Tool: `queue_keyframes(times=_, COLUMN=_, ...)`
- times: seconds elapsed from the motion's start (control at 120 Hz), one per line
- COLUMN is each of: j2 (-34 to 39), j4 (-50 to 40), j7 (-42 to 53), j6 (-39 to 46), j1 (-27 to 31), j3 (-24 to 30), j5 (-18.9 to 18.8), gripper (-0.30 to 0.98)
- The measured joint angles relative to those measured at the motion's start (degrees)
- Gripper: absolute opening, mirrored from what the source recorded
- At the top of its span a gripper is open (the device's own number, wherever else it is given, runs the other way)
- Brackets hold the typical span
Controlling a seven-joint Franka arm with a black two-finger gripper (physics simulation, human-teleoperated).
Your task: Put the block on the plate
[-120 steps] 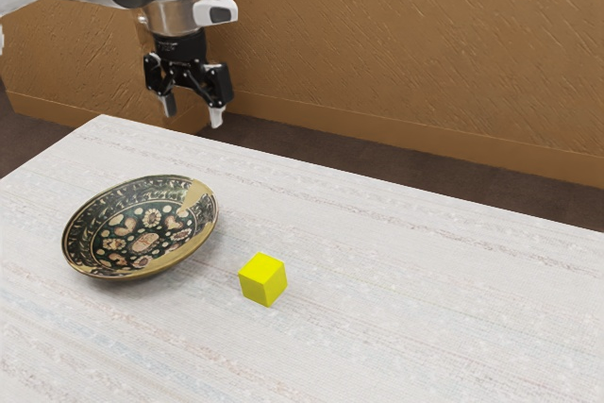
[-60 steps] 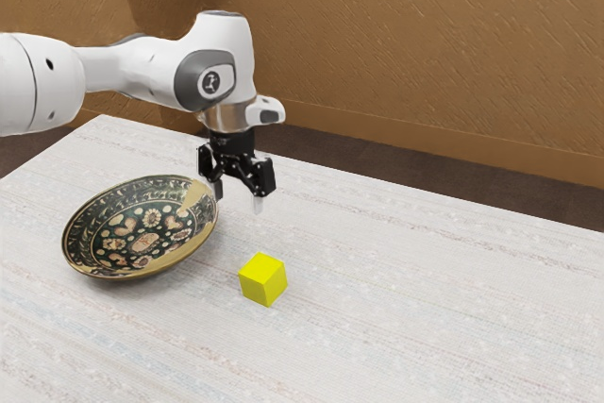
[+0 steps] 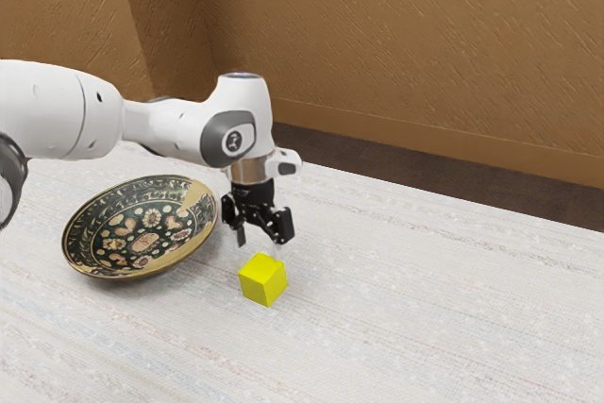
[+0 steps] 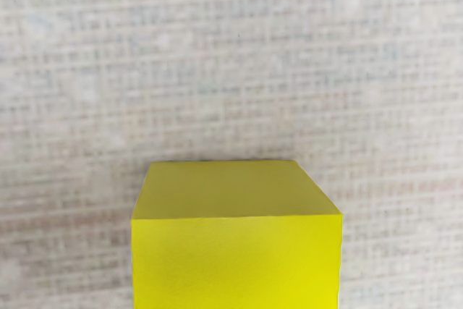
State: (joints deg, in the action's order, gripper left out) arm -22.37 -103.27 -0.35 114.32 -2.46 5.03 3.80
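Observation:
My gripper [image 3: 259, 250] is open and points down just above the yellow block [image 3: 262, 279], its fingers parted over the block's top. The block rests on the table, and in the wrist view the yellow block [image 4: 236, 262] lies close under my hand. To the exterior view's left of the block is the plate [image 3: 142, 242], a dark, bowl-like dish with a floral pattern and a gold patch on its rim. Nothing lies in it.
The pale woven-looking table top [image 3: 425, 299] extends toward the exterior view's right. Its far edge runs in front of a brown wall [image 3: 406, 54]. My arm reaches over the table behind the plate.
My hand has come down and toward the exterior view's right, from high beyond the table's far edge to just over the block. The block and plate have stayed put.

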Motion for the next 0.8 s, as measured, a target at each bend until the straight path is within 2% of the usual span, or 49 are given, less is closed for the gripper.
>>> queue_keyframes(times=0.667, j2=-5.0, j4=-2.3, j7=2.7, j6=5.3, j1=0.0, j3=0.0, j5=1.9, gripper=0.69)
queue_keyframes(times=0.8, j2=-5.5, j4=-2.3, j7=3.0, j6=5.7, j1=0.0, j3=0.0, j5=2.0, gripper=0.65)
